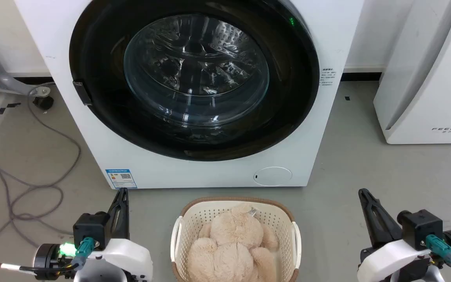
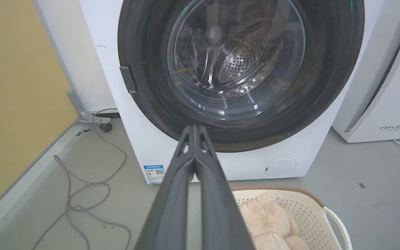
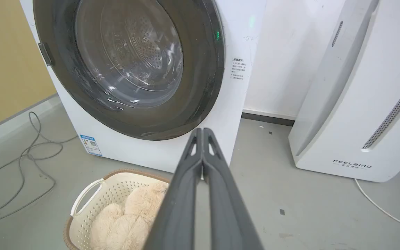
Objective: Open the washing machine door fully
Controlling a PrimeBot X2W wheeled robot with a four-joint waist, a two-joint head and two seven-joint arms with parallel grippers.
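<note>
Grey floor (image 1: 347, 156) below; I see the door (image 1: 194, 78) closed upper centre, left tool (image 1: 123, 192) and right tool (image 1: 363, 192) both pinched tight, empty.

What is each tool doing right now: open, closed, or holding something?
Left tool: closed, holding nothing.
Right tool: closed, holding nothing.

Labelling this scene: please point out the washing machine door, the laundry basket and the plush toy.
washing machine door (image 1: 196, 70): head view, middle of its glass window.
laundry basket (image 1: 296, 237): head view, its right rim handle.
plush toy (image 1: 235, 231): head view, beige fur mid-body.
</note>
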